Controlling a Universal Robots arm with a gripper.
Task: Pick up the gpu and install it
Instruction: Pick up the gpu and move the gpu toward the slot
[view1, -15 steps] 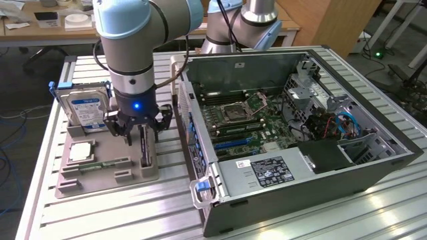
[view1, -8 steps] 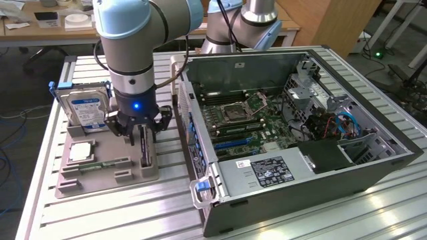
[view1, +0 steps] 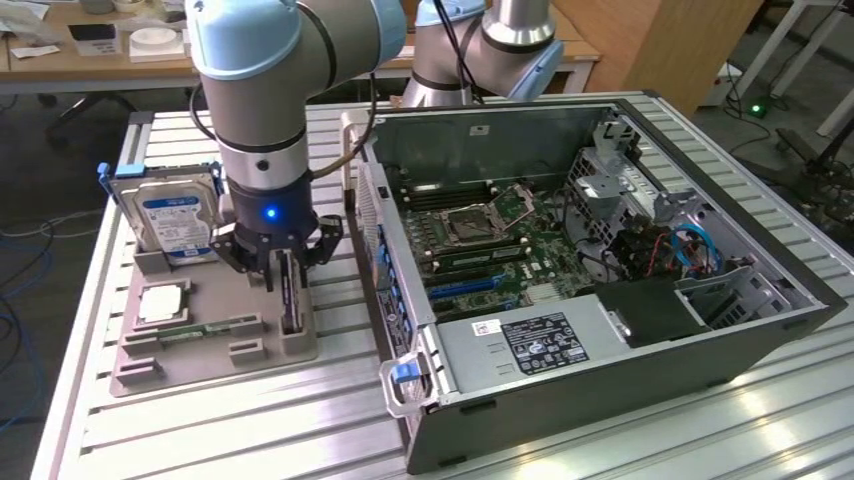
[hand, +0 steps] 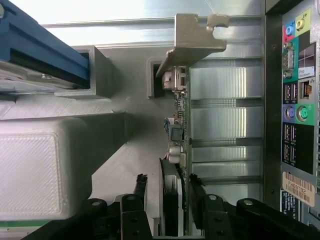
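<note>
Starting at the exterior view's left, I see a gray tray (view1: 140, 372) on the metal table (view1: 240, 430). A silver hard drive (view1: 174, 215) with a blue and white label stands up at the far end of the tray. Nearer to me a square chip (view1: 160, 303) lies flat, and a thin green memory stick (view1: 207, 328) lies beside it.

Next comes the gripper (view1: 283, 272). It hangs straight down from the arm over the tray's side that is closest to the computer. The gpu (view1: 291, 308) is right under it. The card stands on its long edge in a slot of the tray. Its long way runs from the far side toward the near side, and its flat faces look to the exterior view's left and right.

In the wrist view I look along the card's thin top edge. The fingers (hand: 141, 194) are apart, one on each side of the card. There is a small gap by the black cooler, so they are not clamped on it. The silver bracket (hand: 197, 42) is at the end away from the fingers.

Farthest to the exterior view's right is the open computer case (view1: 747, 330). Its green board (view1: 494, 245) shows inside. Its back panel of plugs (hand: 297, 90) is near the card.
</note>
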